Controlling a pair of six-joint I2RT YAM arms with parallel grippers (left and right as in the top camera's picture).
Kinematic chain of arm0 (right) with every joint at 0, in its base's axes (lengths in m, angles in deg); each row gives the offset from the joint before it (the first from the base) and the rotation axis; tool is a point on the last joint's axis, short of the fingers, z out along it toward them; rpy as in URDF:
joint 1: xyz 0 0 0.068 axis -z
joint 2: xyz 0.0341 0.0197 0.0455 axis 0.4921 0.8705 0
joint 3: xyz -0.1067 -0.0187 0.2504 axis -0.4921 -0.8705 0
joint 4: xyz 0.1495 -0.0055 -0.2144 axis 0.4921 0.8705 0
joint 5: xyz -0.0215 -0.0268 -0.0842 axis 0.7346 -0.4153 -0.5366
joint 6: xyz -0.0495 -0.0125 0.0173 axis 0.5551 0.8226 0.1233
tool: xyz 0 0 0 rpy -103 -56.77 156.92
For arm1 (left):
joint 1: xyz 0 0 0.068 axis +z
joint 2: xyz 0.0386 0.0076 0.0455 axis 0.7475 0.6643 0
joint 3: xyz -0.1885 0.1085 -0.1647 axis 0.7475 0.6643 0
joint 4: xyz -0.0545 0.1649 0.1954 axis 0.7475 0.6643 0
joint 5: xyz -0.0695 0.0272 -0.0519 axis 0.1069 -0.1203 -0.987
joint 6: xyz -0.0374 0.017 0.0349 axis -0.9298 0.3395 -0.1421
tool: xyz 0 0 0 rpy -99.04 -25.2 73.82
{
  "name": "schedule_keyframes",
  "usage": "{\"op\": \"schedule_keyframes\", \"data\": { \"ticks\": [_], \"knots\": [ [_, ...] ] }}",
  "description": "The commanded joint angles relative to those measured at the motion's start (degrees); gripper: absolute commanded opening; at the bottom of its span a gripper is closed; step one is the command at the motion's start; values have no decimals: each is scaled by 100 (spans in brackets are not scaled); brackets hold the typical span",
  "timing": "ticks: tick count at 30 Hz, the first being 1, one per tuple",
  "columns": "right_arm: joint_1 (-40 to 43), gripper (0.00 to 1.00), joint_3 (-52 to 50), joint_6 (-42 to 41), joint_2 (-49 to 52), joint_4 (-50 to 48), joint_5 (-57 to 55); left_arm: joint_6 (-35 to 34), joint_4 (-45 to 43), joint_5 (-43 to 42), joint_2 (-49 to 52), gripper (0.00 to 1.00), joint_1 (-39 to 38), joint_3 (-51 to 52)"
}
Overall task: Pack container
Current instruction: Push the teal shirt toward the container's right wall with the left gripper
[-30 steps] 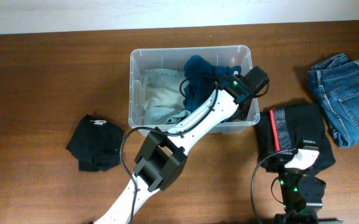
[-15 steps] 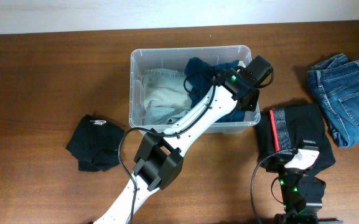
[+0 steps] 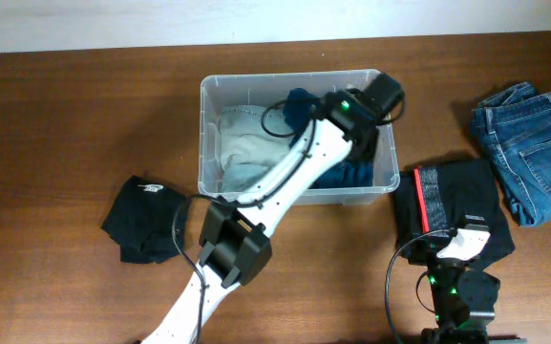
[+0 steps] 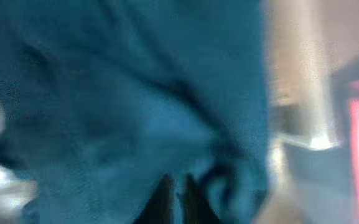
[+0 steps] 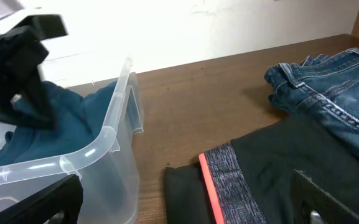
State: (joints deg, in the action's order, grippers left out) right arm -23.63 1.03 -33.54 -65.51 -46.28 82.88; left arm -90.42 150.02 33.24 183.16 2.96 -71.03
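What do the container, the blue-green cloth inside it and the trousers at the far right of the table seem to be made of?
The container: clear, glossy plastic; its contents show through the walls. The blue-green cloth: soft matte fabric, perhaps knit or fleece; it bunches in loose folds. The trousers: blue denim, with visible seams and a stitched pocket.

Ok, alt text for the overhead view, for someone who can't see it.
The left arm reaches into a clear tub holding a teal garment and pale cloth. On the table lie a black bundle at left, a striped garment and jeans at right.
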Motion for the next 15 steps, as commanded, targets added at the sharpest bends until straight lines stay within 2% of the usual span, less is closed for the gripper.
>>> {"op": "schedule_keyframes", "data": {
  "ticks": [1, 7, 15],
  "knots": [
    [-31, 99, -26, 24, -42, 33, -50, 33, 212, 212, -223, 1, 170, -76],
    [-31, 99, -26, 24, -42, 33, -50, 33, 225, 68, -52, 1, 197, 203],
    [-31, 99, -26, 24, -42, 33, -50, 57, -177, -160, 354, 1, 199, 846]
  ]
}}
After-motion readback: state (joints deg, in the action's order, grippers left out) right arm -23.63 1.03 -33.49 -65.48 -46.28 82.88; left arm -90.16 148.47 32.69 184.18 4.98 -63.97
